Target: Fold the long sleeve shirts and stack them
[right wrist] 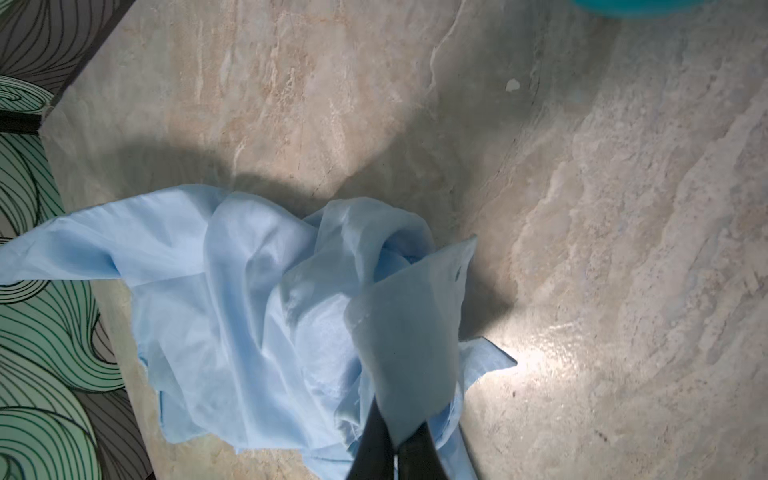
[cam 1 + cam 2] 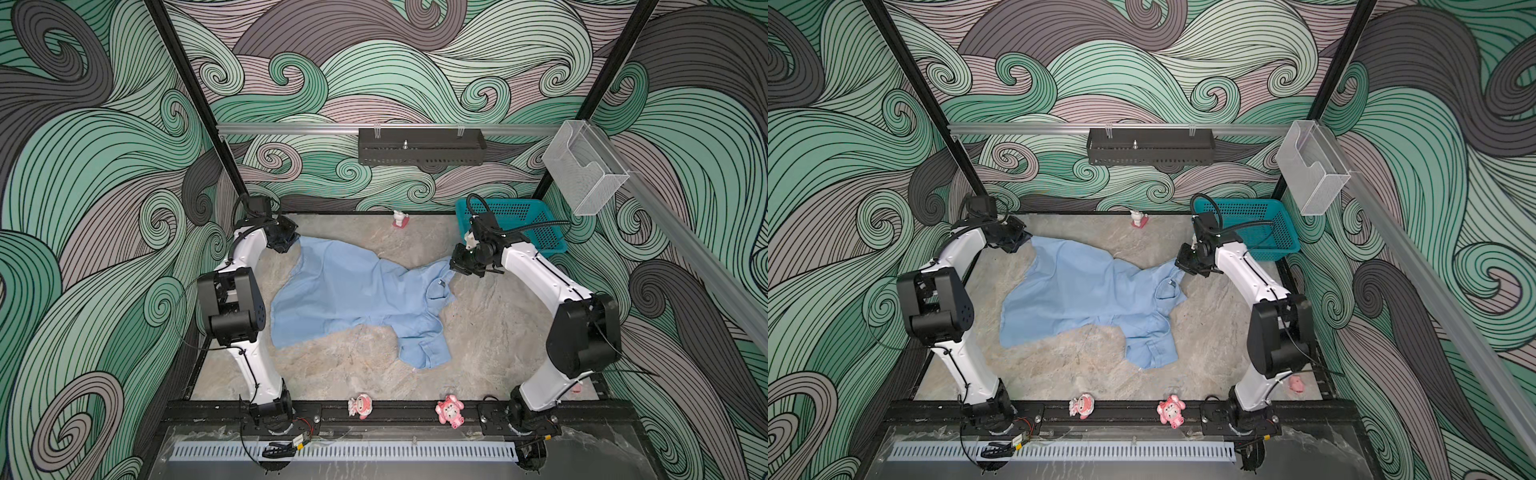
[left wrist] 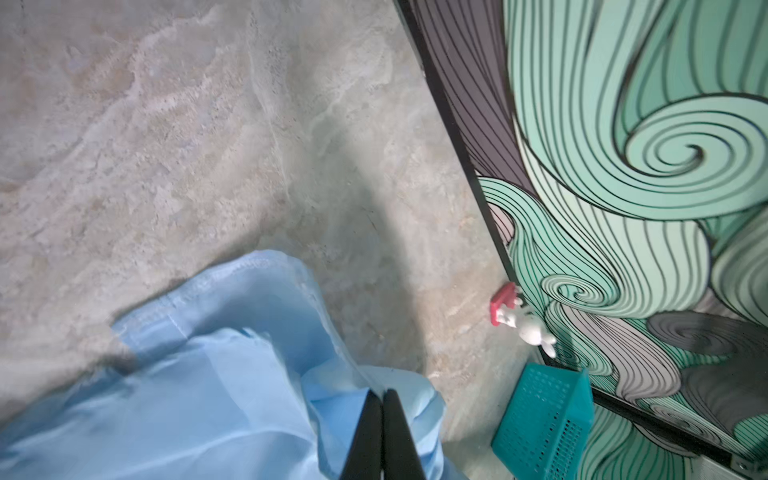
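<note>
We are looking down on the marble-patterned table (image 2: pixel 490 332), where the light blue shirt (image 2: pixel 345 286) is lying rumpled across the middle, its far edge rising toward both grippers. The left arm (image 2: pixel 245 253) is arching up from its base and bending over the far left corner, while the right arm (image 2: pixel 536 270) is leaning inward from the right. The left gripper (image 3: pixel 382 397) is pinching the shirt's far edge, jaws pressed together on the cloth. The right gripper (image 2: pixel 454 262) is clamping a fold beside the collar.
</note>
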